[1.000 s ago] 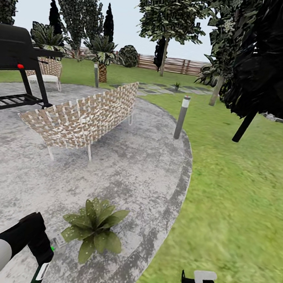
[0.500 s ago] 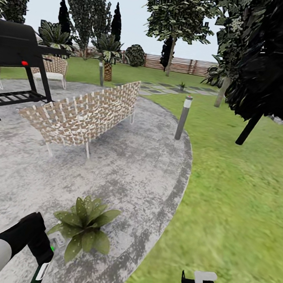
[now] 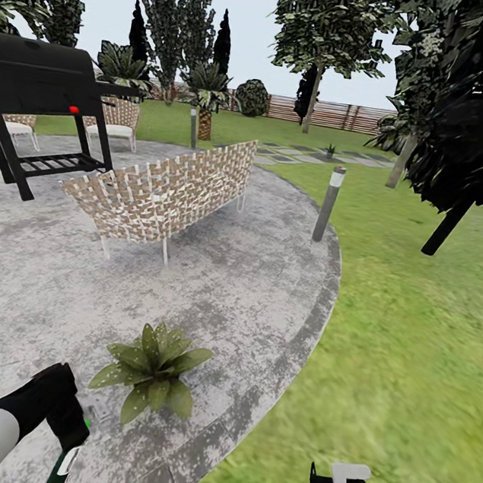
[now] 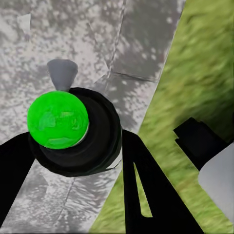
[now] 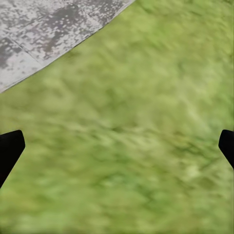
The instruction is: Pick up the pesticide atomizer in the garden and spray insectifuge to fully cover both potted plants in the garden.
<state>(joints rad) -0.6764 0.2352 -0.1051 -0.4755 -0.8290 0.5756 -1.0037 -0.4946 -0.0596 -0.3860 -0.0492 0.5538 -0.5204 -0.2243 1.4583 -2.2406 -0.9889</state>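
Gripped between the left gripper's dark fingers, the pesticide atomizer is largely hidden, its green cap up. Right gripper spreads wide over lawn, fingertips cut off. Beyond, one potted plant stands on the paved patio.

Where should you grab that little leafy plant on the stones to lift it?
Low at its base, I'd guess, coming in sideways under the leaves. The potted plant spreads pointed leaves flat over its pot, hiding it, so from above a grab would only squash leaves. The right gripper is open; the left gripper holds the pesticide atomizer.
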